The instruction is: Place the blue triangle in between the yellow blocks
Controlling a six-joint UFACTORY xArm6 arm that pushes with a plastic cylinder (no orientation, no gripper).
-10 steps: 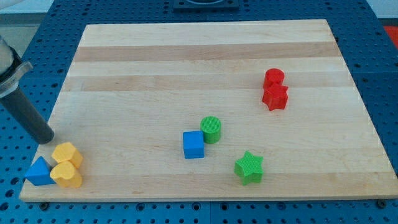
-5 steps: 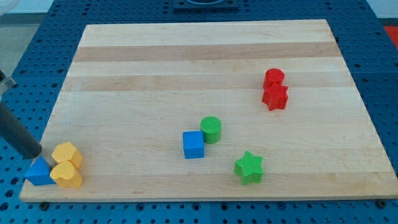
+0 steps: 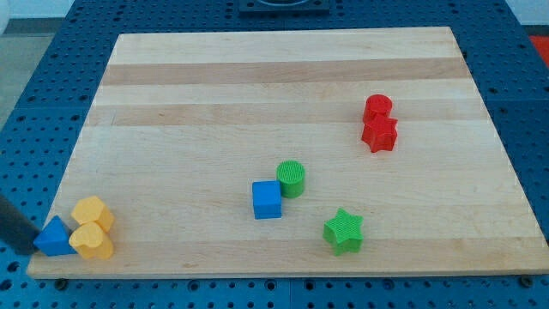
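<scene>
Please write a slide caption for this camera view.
My tip touches the blue triangle beside two yellow blocks.

My tip [image 3: 33, 246] is sitting at the view's bottom left, just off the wooden board [image 3: 283, 77], touching or almost touching the left side of the blue triangle [image 3: 54, 238]. The triangle is resting at the board's bottom-left corner, pressing against the 2 yellow blocks [image 3: 91, 227], which are stacking one above the other in the view and touching each other. Near the middle, a blue cube [image 3: 267, 199] is sitting just beside a green cylinder [image 3: 291, 178], with a green star [image 3: 344, 231] lying to their lower right. Toward the view's right, a red cylinder [image 3: 377, 108] is touching a red star [image 3: 380, 134] below it.
</scene>
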